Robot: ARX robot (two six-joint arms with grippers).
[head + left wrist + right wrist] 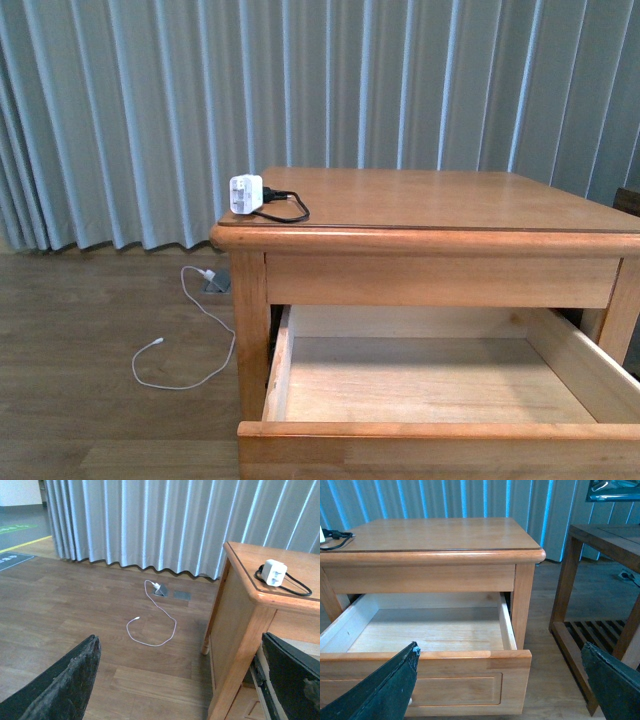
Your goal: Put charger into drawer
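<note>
While the charger (246,194) looks light and rigid — cable floppy — pinch its white body; left claw (180,639), right claw (500,647) gape empty.

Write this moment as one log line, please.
charger: on cabinet top, left edge | drawer: open, no contents visible | left gripper: open, empty | right gripper: open, empty

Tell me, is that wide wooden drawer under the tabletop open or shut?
Open: the honey-coloured wooden drawer is pulled well out, its pale wood interior plainly showing.
</note>
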